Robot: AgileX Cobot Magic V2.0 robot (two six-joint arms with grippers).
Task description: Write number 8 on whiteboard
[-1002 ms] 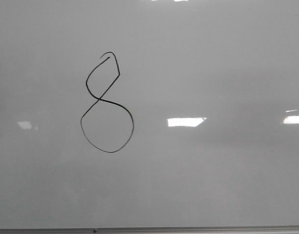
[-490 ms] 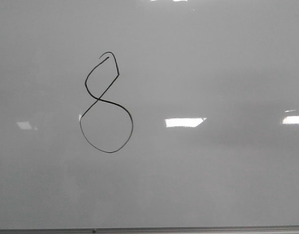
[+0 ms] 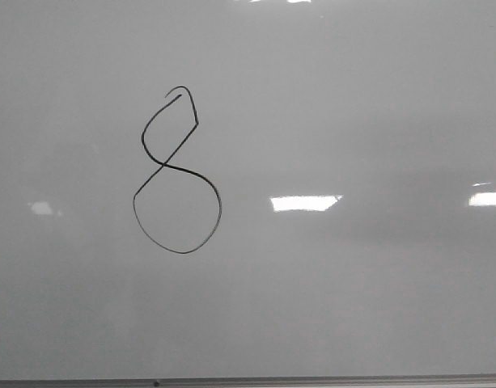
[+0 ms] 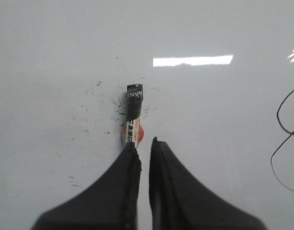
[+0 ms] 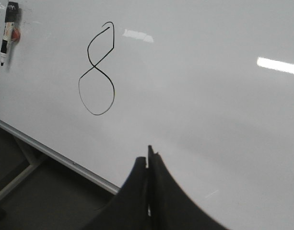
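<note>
The whiteboard (image 3: 353, 121) fills the front view. The number 8 (image 3: 163, 165) is drawn on it in thin black line, left of centre, with a small pointed upper loop and a round lower loop. It also shows in the right wrist view (image 5: 94, 67), and part of its line shows in the left wrist view (image 4: 279, 120). A black marker with a white label and a red spot (image 4: 133, 120) lies against the board just beyond my left gripper (image 4: 143, 142), whose jaws stand a narrow gap apart and hold nothing. The marker also shows in the right wrist view (image 5: 7, 28). My right gripper (image 5: 147, 154) is shut and empty, near the board's frame.
The board's thin grey frame edge (image 3: 312, 380) runs along the bottom of the front view and also shows in the right wrist view (image 5: 51, 153), with dark floor and a grey stand bar (image 5: 17, 177) past it. Small black specks (image 4: 96, 103) dot the board around the marker. Bright light reflections (image 3: 304, 203) lie on the board.
The 8 is unchanged. Only the bright reflections on the board have shifted slightly to the left.
</note>
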